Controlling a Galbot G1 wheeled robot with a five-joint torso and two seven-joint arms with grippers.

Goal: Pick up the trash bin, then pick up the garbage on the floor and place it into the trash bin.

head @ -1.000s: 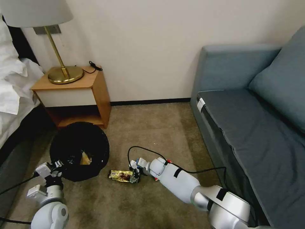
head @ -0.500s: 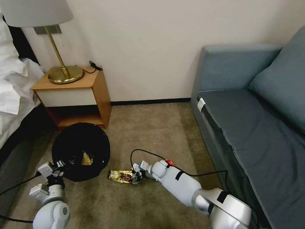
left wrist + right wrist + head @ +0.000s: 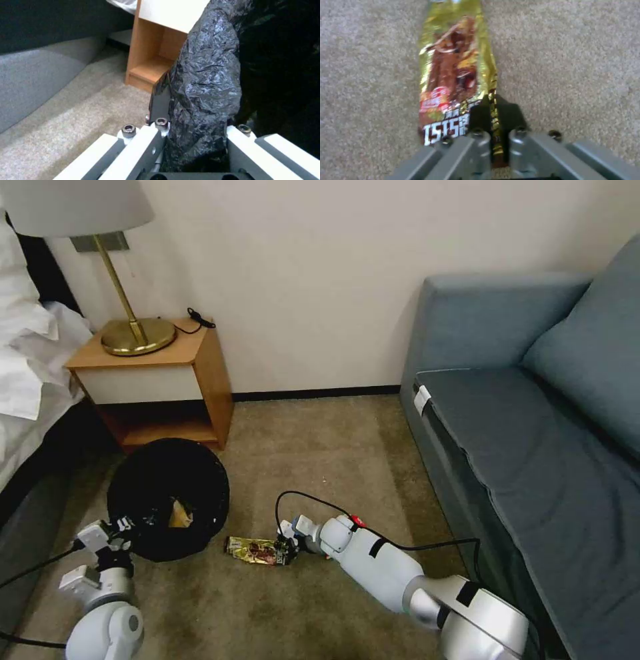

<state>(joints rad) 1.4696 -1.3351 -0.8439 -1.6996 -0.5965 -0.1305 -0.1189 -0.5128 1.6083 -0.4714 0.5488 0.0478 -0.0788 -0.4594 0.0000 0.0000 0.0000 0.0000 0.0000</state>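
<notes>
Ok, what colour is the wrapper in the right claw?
Shiny gold foil bar wrapper with brown print, clearest in the right wrist view.

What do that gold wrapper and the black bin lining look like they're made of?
The wrapper, pinched along one edge by the right hand, looks like glossy metallised foil or plastic film: it mirrors light. The trash bin lining, gripped by the left hand, looks like thin plastic bag film: fine crinkles with a soft sheen.
</notes>
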